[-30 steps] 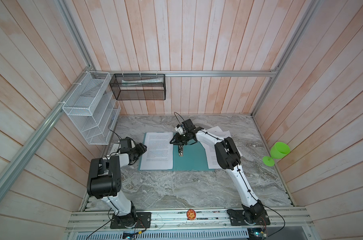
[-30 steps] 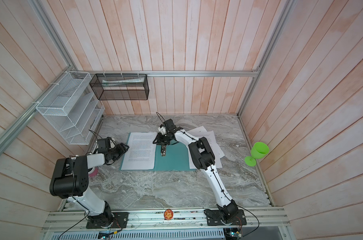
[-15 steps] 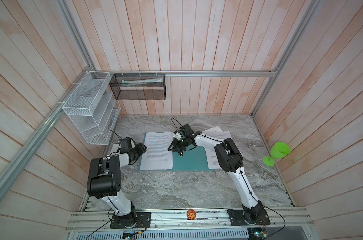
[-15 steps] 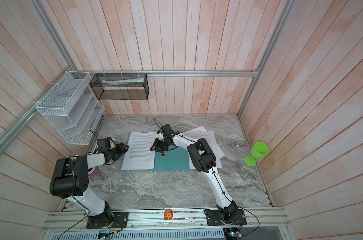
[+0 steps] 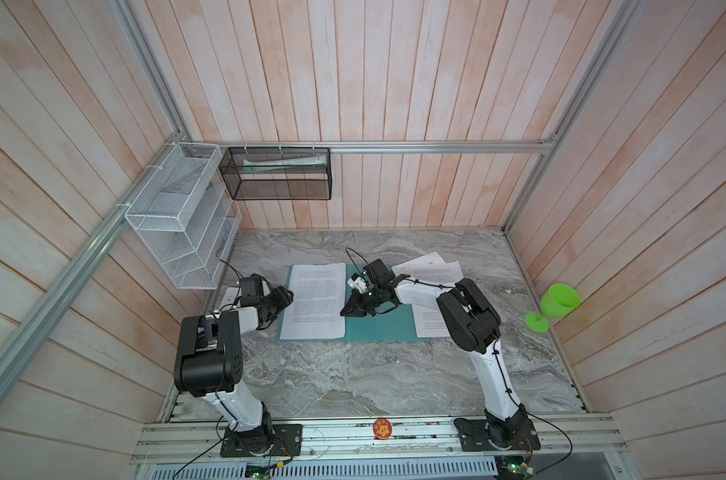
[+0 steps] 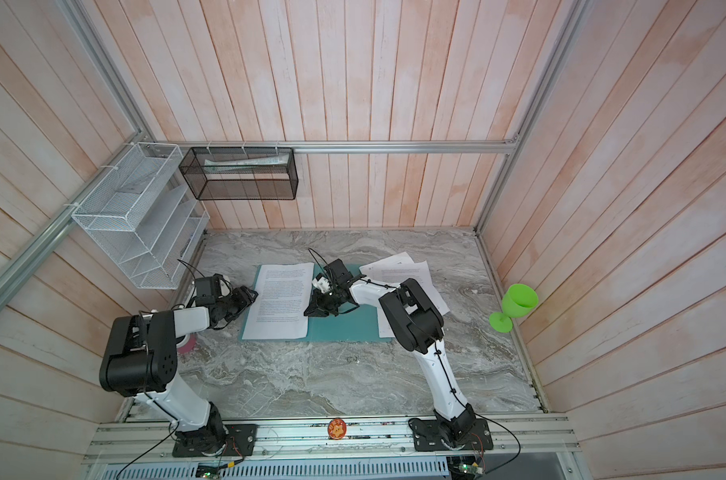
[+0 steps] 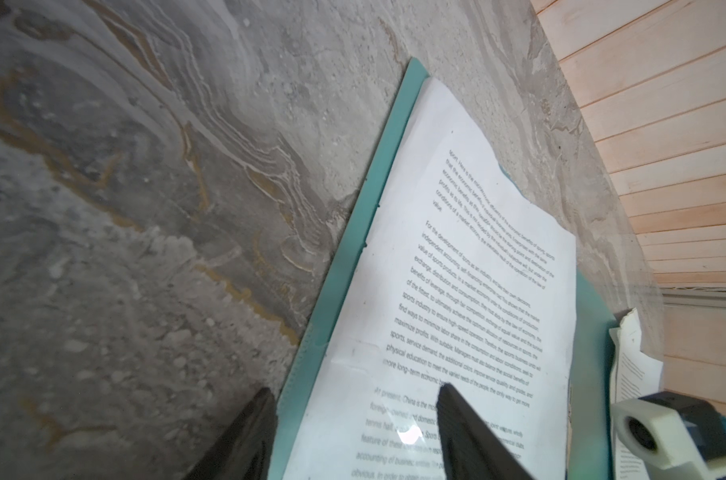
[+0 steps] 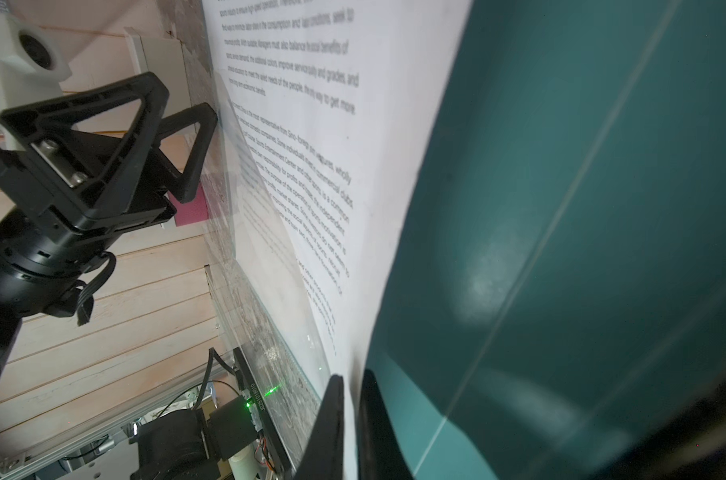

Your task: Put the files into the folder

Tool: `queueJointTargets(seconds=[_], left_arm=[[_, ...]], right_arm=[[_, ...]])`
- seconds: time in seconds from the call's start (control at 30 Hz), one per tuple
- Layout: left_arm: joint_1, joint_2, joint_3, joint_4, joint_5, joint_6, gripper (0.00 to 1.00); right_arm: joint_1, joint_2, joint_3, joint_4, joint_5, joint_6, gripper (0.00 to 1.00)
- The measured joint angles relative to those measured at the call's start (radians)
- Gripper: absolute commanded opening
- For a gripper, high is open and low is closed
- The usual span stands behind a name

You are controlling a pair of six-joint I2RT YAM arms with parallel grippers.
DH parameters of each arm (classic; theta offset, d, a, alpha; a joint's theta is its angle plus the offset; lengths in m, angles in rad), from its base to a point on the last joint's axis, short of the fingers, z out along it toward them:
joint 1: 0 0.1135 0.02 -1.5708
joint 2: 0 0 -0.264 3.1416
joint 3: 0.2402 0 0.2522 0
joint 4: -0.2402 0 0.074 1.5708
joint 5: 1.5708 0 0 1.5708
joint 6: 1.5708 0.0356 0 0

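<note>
Paper sheet (image 8: 311, 124) pinched in right tool (image 8: 351, 380); left tool (image 7: 353, 390) wide over smooth teal folder (image 7: 351, 257)

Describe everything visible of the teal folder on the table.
The folder is thin and teal, lying open and flat on the marble table. A printed sheet covers its left half; loose sheets overlap its right edge. The right gripper, jaws shut, pinches that sheet's inner edge; the left gripper, jaws open, straddles the folder's left edge.

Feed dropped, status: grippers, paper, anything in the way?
Right gripper shut on sheet edge. Left gripper open astride folder edge. Loose sheets at right. No obstruction seen.
</note>
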Motion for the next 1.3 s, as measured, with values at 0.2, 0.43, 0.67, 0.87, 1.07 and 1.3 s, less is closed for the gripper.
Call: queueJointTargets(seconds=[0.2, 0.43, 0.67, 0.87, 1.07, 1.3], left_arm=[[0.000, 0.000, 0.000, 0.000, 0.000, 0.000, 0.64], [0.000, 0.000, 0.000, 0.000, 0.000, 0.000, 0.64], [0.000, 0.000, 0.000, 0.000, -0.001, 0.000, 0.64], [0.000, 0.000, 0.000, 0.000, -0.001, -0.001, 0.64], [0.000, 0.000, 0.000, 0.001, -0.001, -0.004, 0.64], [0.000, 0.000, 0.000, 0.001, -0.001, -0.007, 0.64]], right_arm=[[0.013, 0.000, -0.031, 0.039, -0.006, 0.021, 0.00], [0.024, 0.000, -0.049, 0.054, -0.006, 0.037, 0.00], [0.067, 0.004, -0.029, 0.058, -0.007, 0.053, 0.00], [0.075, 0.016, 0.003, 0.064, -0.022, 0.066, 0.00], [0.080, 0.026, 0.011, 0.072, -0.035, 0.084, 0.00], [0.088, 0.042, 0.020, 0.086, -0.043, 0.090, 0.00]])
